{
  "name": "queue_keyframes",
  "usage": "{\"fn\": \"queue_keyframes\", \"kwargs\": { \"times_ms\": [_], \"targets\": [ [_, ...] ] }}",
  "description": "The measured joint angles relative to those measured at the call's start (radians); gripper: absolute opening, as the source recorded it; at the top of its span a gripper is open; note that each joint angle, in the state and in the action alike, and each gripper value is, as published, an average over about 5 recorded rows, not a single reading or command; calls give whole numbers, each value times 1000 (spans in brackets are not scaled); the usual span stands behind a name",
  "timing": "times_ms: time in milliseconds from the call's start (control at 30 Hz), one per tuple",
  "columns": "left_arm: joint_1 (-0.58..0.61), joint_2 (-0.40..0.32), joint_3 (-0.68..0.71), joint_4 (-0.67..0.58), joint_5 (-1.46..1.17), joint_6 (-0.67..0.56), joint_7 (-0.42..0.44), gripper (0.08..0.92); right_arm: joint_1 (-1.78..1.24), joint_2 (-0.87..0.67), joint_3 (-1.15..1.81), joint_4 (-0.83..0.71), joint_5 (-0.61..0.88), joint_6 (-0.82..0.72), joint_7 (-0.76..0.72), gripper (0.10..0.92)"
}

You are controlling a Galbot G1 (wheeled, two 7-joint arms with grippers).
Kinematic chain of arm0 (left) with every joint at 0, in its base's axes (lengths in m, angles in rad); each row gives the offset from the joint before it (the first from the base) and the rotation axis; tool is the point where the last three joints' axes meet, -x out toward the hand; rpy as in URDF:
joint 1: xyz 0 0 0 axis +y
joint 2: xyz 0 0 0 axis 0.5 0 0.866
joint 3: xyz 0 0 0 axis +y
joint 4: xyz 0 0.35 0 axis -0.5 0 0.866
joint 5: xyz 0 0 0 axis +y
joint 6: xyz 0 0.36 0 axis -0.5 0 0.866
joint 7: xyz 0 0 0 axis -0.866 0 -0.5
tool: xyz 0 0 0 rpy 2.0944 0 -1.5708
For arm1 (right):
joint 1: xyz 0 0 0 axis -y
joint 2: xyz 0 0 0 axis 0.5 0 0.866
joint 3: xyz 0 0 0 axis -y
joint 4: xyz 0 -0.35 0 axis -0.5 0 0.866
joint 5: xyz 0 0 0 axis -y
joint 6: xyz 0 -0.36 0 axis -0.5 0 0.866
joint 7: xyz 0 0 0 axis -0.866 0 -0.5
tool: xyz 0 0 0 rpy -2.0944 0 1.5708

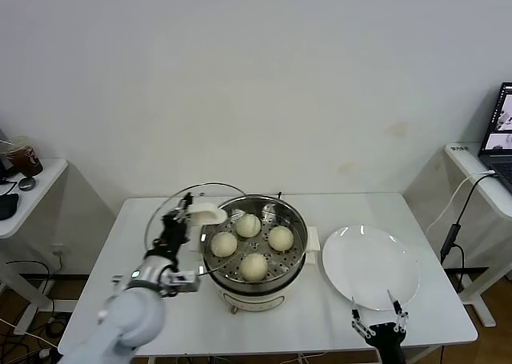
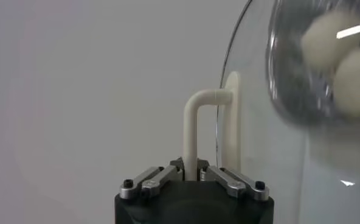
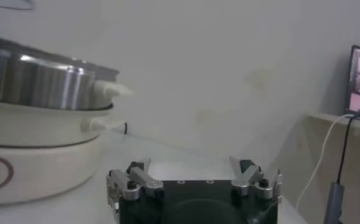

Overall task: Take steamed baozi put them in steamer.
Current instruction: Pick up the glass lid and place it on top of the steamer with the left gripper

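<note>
**A:** Two arms, one at work. Nearest the robot, at the table's [image 1: 264, 332] front edge, the right gripper [image 1: 379, 326] waits just in front of the white plate [image 1: 370, 266], jaws spread wide and holding nothing. Why parked there?

**B:** Likely to keep clear. The plate is bare, so nothing there needs lifting, and the table edge lies close beneath the wrist.

**A:** And the left gripper [image 1: 186, 213]?

**B:** Jaws pinched shut on the white handle [image 2: 195, 125] of the glass lid [image 1: 172, 216], held roughly level beside the pot's left rim. That grip suits carrying the lid; the next move looks like covering the pot.

**A:** The buns?

**B:** All four steamed baozi [image 1: 252, 247] sit on the perforated tray inside the steamer [image 1: 254, 252], spaced apart, none touching the wall as far as can be seen.

**A:** Room to move?

**B:** Open table left of the lid and behind the pot; the plate just beside the steamer narrows the right side.
</note>
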Motion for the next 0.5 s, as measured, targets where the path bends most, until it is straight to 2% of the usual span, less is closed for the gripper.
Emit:
{"fn": "queue_keyframes", "kwargs": {
  "times_ms": [200, 500],
  "targets": [
    [-92, -71, 136, 32, 100, 51, 65, 178, 9, 0, -12, -12, -17, -5, 11, 823],
    [-137, -175, 237, 95, 245, 81, 113, 178, 12, -1, -32, -28, -39, -5, 19, 823]
  ]
}}
